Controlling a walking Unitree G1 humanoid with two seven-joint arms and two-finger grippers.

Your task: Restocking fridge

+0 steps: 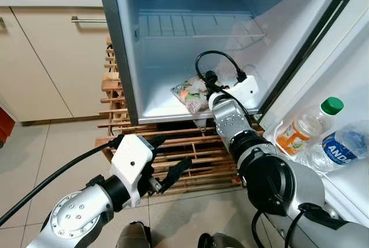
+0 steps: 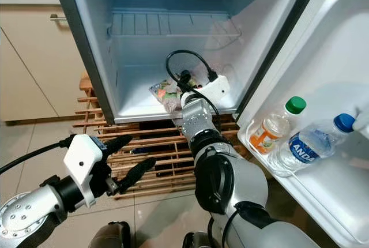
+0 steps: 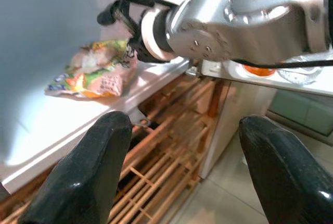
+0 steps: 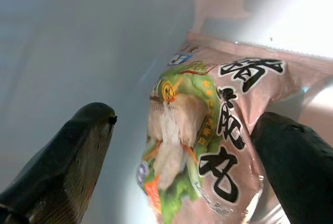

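The right pincer (image 4: 182, 146) reaches deep into the open fridge (image 1: 173, 46), its fingers spread on either side of a printed food packet (image 1: 190, 94) that lies flat on the fridge floor, not squeezing it; judging by this, the packet has been laid there and is being let go. The left pincer (image 1: 164, 161) hangs open and empty outside, over the wooden slatted rack (image 1: 184, 150), probably held clear as a spare. Bottles (image 1: 314, 130) stand in the door shelf (image 1: 340, 190), so restocking seems partly done.

beige cabinets (image 1: 52, 63), tiled floor (image 1: 34, 161), wooden rack (image 1: 190, 156)
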